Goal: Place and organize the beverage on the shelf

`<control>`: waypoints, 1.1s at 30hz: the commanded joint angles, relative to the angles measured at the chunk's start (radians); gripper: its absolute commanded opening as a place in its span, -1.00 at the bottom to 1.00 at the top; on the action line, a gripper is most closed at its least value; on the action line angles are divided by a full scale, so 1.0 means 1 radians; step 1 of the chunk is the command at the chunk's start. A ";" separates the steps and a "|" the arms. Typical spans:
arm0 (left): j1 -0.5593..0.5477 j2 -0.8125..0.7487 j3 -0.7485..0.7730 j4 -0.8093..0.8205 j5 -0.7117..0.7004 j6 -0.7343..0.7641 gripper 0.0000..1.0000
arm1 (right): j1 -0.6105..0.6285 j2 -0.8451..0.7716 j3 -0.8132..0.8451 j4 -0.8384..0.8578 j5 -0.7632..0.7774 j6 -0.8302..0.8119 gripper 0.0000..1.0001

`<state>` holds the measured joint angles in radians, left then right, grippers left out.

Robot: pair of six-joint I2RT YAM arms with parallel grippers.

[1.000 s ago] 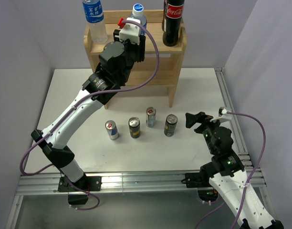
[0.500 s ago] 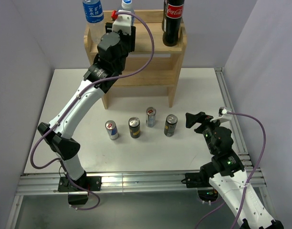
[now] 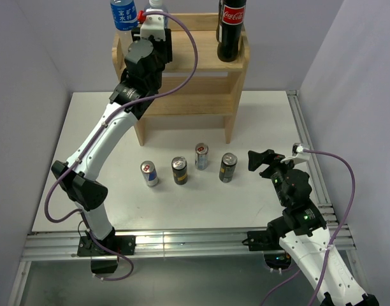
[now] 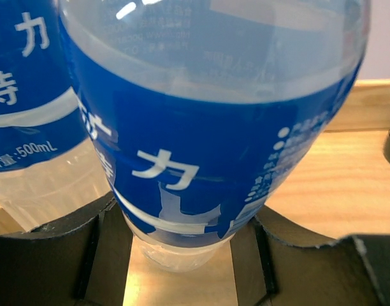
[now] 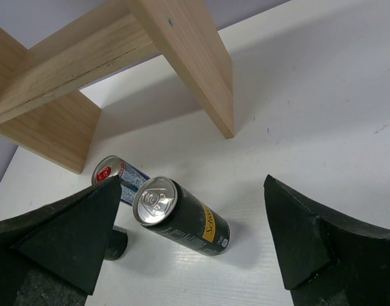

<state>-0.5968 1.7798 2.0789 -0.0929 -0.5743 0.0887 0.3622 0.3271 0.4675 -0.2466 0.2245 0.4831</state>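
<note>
Gripped water bottle (image 4: pixel 208 127) beside neighbour bottle (image 4: pixel 29 115)

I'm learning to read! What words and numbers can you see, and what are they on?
"Coca-Cola": cola bottle on the shelf.
"500mL": left water bottle.
"力": gripped bottle, in the left gripper.
"Schw": black can, rest hidden.
Small print on the gripped bottle and labels on the other cans: too small to read.
</note>
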 commanded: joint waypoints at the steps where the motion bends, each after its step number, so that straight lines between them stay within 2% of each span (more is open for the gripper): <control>1: 0.014 -0.051 -0.009 0.182 -0.012 -0.017 -0.68 | 0.006 0.004 0.000 0.032 0.019 0.006 1.00; 3: 0.017 -0.059 -0.040 0.194 -0.019 -0.014 -0.59 | 0.007 0.003 0.000 0.032 0.019 0.006 1.00; 5: 0.018 -0.060 -0.052 0.196 -0.018 -0.015 -0.42 | 0.007 0.004 0.000 0.033 0.019 0.006 1.00; 6: 0.019 -0.060 -0.055 0.196 -0.016 -0.017 -0.29 | 0.006 0.004 0.000 0.030 0.019 0.006 1.00; 7: 0.019 -0.060 -0.060 0.196 -0.015 -0.017 -0.06 | 0.006 0.003 0.000 0.030 0.019 0.006 1.00; 10: 0.020 -0.062 -0.075 0.197 -0.010 -0.020 0.36 | 0.006 0.003 -0.001 0.030 0.021 0.006 1.00; 13: 0.020 -0.059 -0.072 0.191 -0.012 -0.021 0.59 | 0.006 0.003 -0.001 0.030 0.022 0.006 1.00; 17: 0.019 -0.046 -0.060 0.177 -0.009 -0.023 0.72 | 0.006 0.003 -0.001 0.032 0.022 0.006 1.00; 23: 0.022 -0.028 -0.040 0.165 -0.013 -0.023 0.66 | 0.006 0.000 -0.001 0.032 0.021 0.008 1.00; 25: 0.022 -0.020 -0.019 0.153 -0.016 -0.021 0.51 | 0.006 -0.002 -0.003 0.032 0.021 0.008 1.00; 27: 0.022 -0.002 0.013 0.137 -0.024 -0.018 0.17 | 0.006 0.001 -0.003 0.033 0.019 0.008 1.00; 29: 0.020 0.015 0.035 0.127 -0.022 -0.017 -0.02 | 0.006 0.001 -0.003 0.035 0.019 0.006 1.00; 30: 0.023 0.023 0.049 0.119 -0.018 -0.018 -0.21 | 0.006 0.000 -0.003 0.035 0.019 0.008 1.00; 33: 0.025 0.058 0.108 0.094 -0.012 -0.018 -0.48 | 0.006 0.001 -0.003 0.033 0.019 0.006 1.00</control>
<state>-0.5770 1.8256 2.0998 -0.0280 -0.5938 0.0696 0.3622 0.3271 0.4675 -0.2466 0.2279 0.4862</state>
